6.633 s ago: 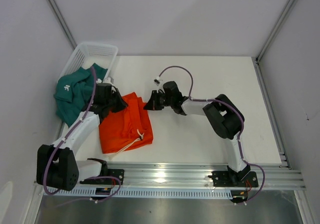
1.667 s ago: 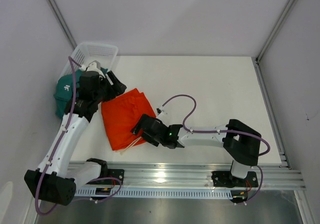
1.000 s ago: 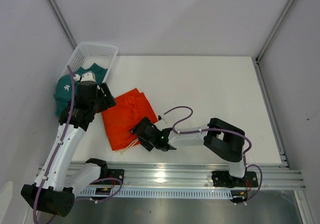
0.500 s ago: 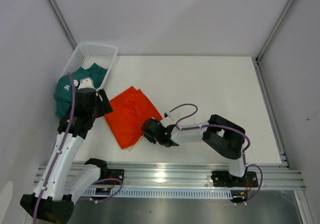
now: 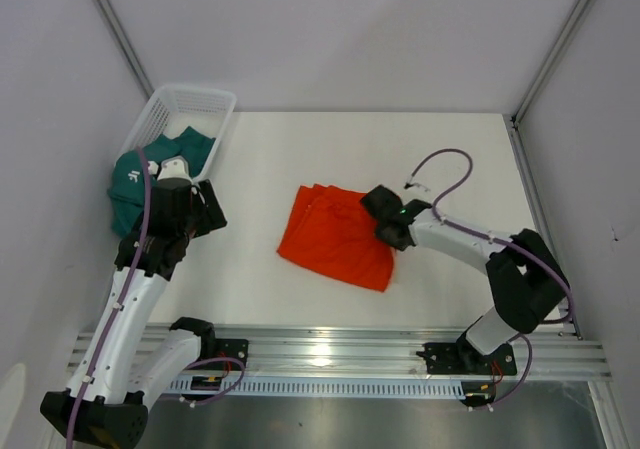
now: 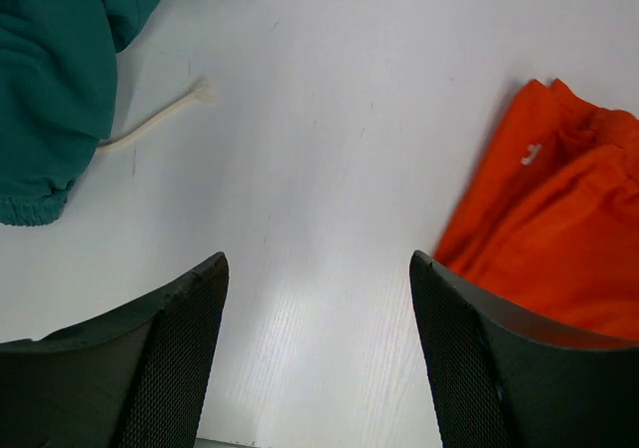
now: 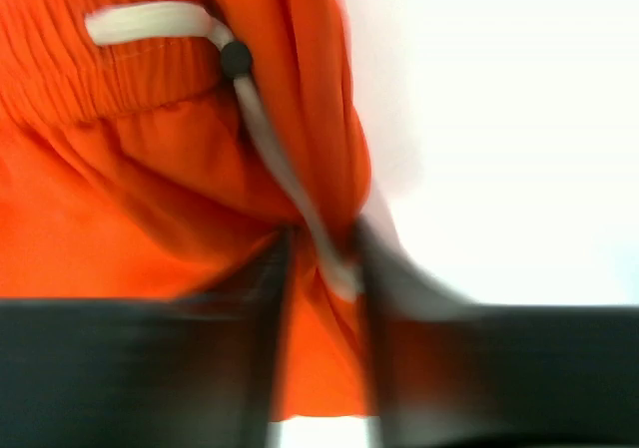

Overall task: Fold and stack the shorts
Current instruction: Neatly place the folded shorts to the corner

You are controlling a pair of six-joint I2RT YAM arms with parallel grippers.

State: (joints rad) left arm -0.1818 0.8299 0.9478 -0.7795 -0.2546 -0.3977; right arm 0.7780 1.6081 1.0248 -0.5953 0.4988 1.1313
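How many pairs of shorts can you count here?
2. The orange shorts lie mid-table; the teal shorts spill from the white basket at the far-left corner. More could be hidden inside the basket.

Your top view: bright, even, soft shadows, glare on the front rail (image 5: 330,349). Right wrist view smears badly, orange shorts (image 7: 120,209) blurred, table (image 7: 519,119) blown white. Left wrist view is sharp.

So the right pincer (image 5: 383,226) is sitting on the right edge of the orange shorts (image 5: 328,239), which lie fairly flat to its left on the white surface (image 5: 430,159). The left pincer (image 5: 208,213) hangs well apart from them. The teal shorts (image 5: 135,181) are just to its left, partly in the white basket (image 5: 200,101).
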